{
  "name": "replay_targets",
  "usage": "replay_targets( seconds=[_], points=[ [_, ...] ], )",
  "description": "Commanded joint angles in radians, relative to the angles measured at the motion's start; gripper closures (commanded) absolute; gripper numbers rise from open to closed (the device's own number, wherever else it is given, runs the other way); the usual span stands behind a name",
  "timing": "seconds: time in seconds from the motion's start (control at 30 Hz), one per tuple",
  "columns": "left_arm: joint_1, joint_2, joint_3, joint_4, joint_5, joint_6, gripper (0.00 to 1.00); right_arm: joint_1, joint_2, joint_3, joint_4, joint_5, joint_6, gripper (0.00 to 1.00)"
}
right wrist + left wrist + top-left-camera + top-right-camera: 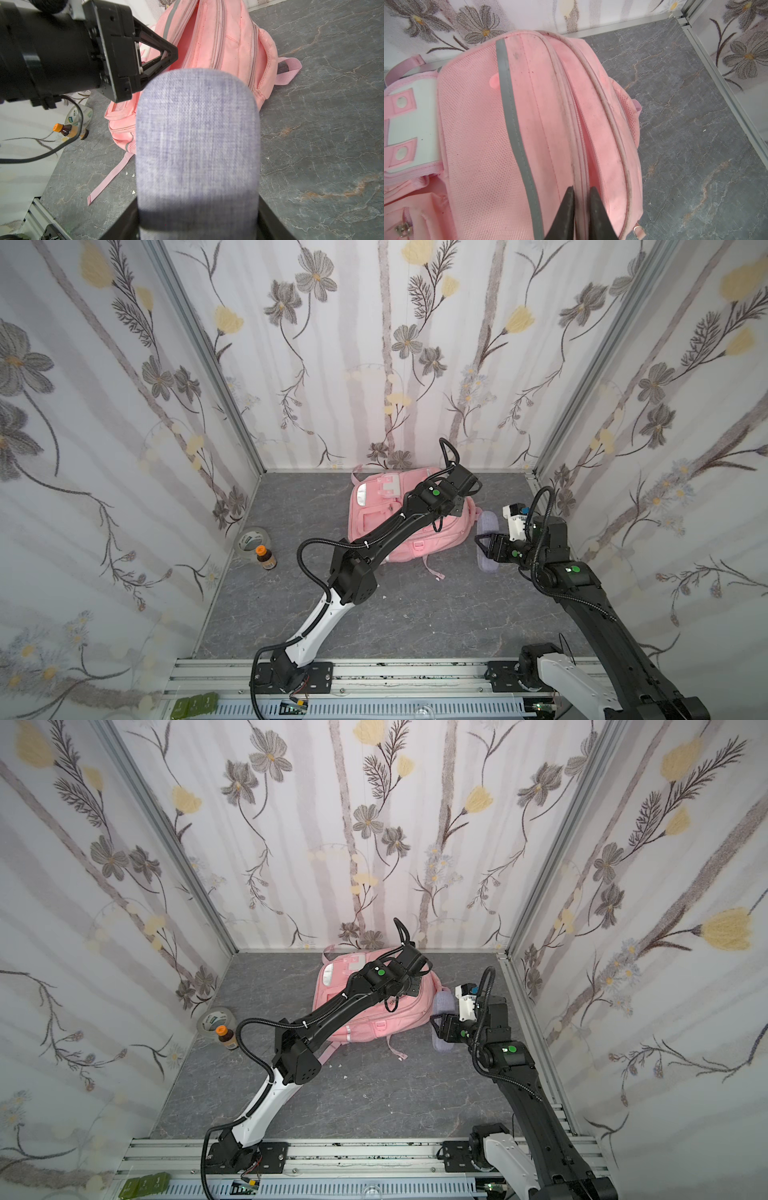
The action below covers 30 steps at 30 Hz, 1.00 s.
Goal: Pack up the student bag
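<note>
The left claw (582, 209) pinches the zip edge (578, 145) of the student bag (477, 124) while the right claw (197, 227) grips a lilac-grey pouch (197, 135) just beside it.

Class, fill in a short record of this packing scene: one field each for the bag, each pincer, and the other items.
bag: student bag lying on the grey floor by the back wall
left pincer: pinching the bag's zip edge
right pincer: holding a grey fabric pouch beside the bag
other items: tape roll and orange-capped bottle near the left wall
</note>
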Motion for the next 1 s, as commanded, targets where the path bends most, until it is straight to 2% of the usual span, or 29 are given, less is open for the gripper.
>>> replay_targets(
  seconds=[0.0,0.17,0.27,0.33,0.5,0.7,0.8,0.97],
  points=[
    [0.007,0.004,-0.003,-0.033,-0.025,-0.007,0.84,0.0,0.002,0.003,0.051,-0.013,0.011,1.0],
    [0.009,0.0,-0.003,-0.04,-0.012,0.007,1.0,0.0,0.004,0.014,0.053,-0.012,0.012,1.0],
    [0.01,-0.02,-0.005,-0.034,-0.006,0.03,1.0,0.0,0.023,0.035,0.056,-0.015,0.023,1.0],
    [0.01,-0.045,-0.021,-0.011,0.021,0.088,1.0,0.0,0.042,0.058,0.061,-0.032,0.023,1.0],
    [0.011,-0.173,-0.172,0.09,0.06,0.208,1.0,0.001,0.126,0.142,0.073,-0.039,0.07,1.0],
    [0.01,-0.356,-0.423,0.271,0.15,0.247,1.0,0.007,0.284,0.266,0.084,-0.113,0.202,1.0],
    [0.011,-0.42,-0.525,0.347,0.19,0.233,1.0,0.02,0.349,0.285,0.18,-0.194,0.321,1.0],
    [0.01,-0.464,-0.602,0.384,0.192,0.226,1.0,0.061,0.434,0.287,0.323,-0.221,0.505,1.0]
  ],
)
